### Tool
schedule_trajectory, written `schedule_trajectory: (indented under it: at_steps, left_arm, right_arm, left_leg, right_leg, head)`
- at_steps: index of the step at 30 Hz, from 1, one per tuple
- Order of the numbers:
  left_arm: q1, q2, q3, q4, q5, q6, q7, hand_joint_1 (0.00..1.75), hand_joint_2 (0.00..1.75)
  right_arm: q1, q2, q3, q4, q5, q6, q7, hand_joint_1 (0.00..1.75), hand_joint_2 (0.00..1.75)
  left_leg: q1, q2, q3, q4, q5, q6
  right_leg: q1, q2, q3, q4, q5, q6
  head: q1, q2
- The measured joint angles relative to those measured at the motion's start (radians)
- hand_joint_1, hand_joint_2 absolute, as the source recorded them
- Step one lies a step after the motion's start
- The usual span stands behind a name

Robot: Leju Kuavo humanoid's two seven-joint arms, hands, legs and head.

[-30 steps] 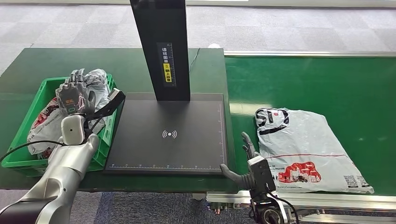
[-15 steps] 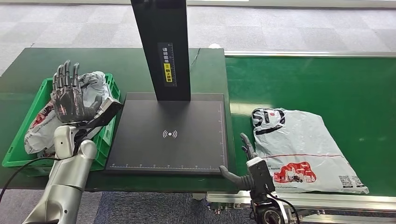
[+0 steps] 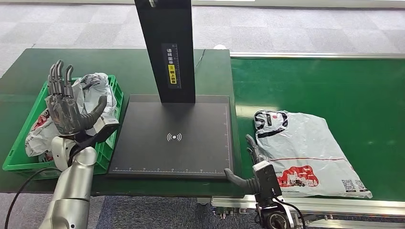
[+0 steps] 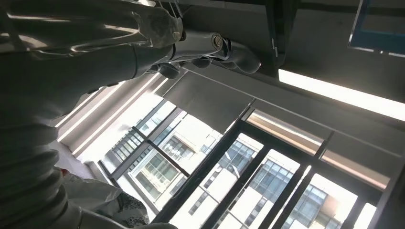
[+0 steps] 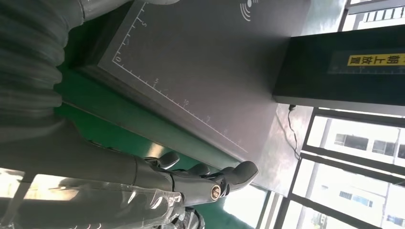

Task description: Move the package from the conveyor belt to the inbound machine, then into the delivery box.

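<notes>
Fingers on your left hand (image 3: 67,112) stand straight up and spread, palm toward the scanner, thumb jutting out to the side; they hold nothing. That hand hovers above the green crate (image 3: 16,152), a plastic bin with slotted walls on the dark green table (image 3: 119,67), with grey and white poly mailers (image 3: 93,86) crumpled inside it, one showing red print.

Your right hand (image 3: 250,164) sits low at the front edge, between the scanner plate and the belt. Its dark fingers (image 5: 191,176) lie extended and close together, just to the right of the plate, gripping nothing.

You'll find the package (image 3: 305,152) flat on the conveyor belt (image 3: 334,86), just beside your right hand. It is a glossy, wrinkled white-grey plastic mailer, roughly rectangular, with bold black lettering at its far end that you cannot read from here. A thin red line crosses the middle, and near the front edge there is a red graphic block and small black QR-style squares.

The inbound machine (image 3: 174,138) is a matte black flat plate with a white wireless-wave symbol at its centre and fine white ruler ticks along its near and right edges. From its back rises a tall black post (image 3: 165,47) bearing a vertical strip of white Chinese characters above a yellow label, both too small to read.
</notes>
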Motion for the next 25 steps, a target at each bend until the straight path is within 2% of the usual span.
schedule_trajectory:
  at_steps: [4, 7, 8, 11, 13, 17, 25]
  left_arm:
    - [0.076, -0.057, 0.003, -0.131, 0.113, 0.000, -0.044, 0.00, 1.75]
    - [0.131, -0.068, -0.045, -0.191, 0.356, -0.040, -0.001, 0.00, 1.75]
    - [0.151, -0.064, -0.080, -0.197, 0.476, -0.086, 0.038, 0.00, 1.75]
    - [0.226, -0.043, -0.209, -0.203, 0.730, -0.325, 0.125, 0.00, 1.75]
    - [0.269, -0.027, -0.281, -0.198, 0.796, -0.442, 0.139, 0.00, 1.75]
    - [0.327, -0.003, -0.363, -0.151, 0.916, -0.564, 0.138, 0.00, 1.75]
    - [0.354, 0.010, -0.429, -0.037, 0.998, -0.662, 0.120, 0.00, 1.75]
  right_arm:
    - [-0.013, -0.003, 0.011, 0.013, -0.017, -0.011, -0.014, 0.00, 1.75]
    - [-0.022, -0.008, 0.019, 0.024, -0.038, -0.018, -0.032, 0.00, 1.75]
    - [-0.027, -0.010, 0.022, 0.028, -0.048, -0.019, -0.039, 0.00, 1.75]
    - [-0.046, -0.019, 0.032, 0.043, -0.074, -0.016, -0.054, 0.00, 1.75]
    - [-0.058, -0.022, 0.039, 0.054, -0.084, -0.013, -0.060, 0.00, 1.75]
    - [-0.065, -0.024, 0.049, 0.067, -0.093, -0.015, -0.070, 0.00, 1.75]
    - [-0.073, -0.016, 0.062, 0.076, -0.116, 0.007, -0.103, 0.00, 1.75]
  left_leg:
    - [0.000, 0.000, 0.000, 0.000, 0.000, 0.000]
    - [0.000, 0.000, 0.000, 0.000, -0.001, 0.000]
    - [0.000, 0.000, 0.000, 0.000, -0.001, 0.000]
    - [0.000, -0.001, 0.000, 0.000, 0.000, 0.000]
    - [0.000, 0.000, 0.000, 0.000, 0.000, 0.000]
    - [0.000, 0.001, 0.000, 0.000, 0.000, 0.000]
    - [0.000, 0.000, 0.000, 0.000, 0.000, 0.000]
  right_leg:
    - [0.000, 0.000, 0.000, 0.000, 0.000, 0.000]
    - [0.000, 0.000, 0.000, -0.001, 0.000, 0.000]
    - [0.000, 0.000, 0.000, -0.001, 0.000, 0.000]
    - [0.000, -0.001, 0.000, -0.001, 0.000, 0.000]
    - [0.000, -0.001, 0.000, 0.000, 0.000, 0.000]
    - [0.000, 0.000, 0.000, -0.001, 0.000, 0.000]
    - [0.000, -0.001, -0.001, 0.000, -0.001, 0.001]
  head:
    - [0.000, 0.000]
    - [0.000, 0.000]
    - [0.000, 0.000]
    - [0.000, 0.000]
    - [0.000, 0.000]
    - [0.000, 0.000]
    - [0.000, 0.000]
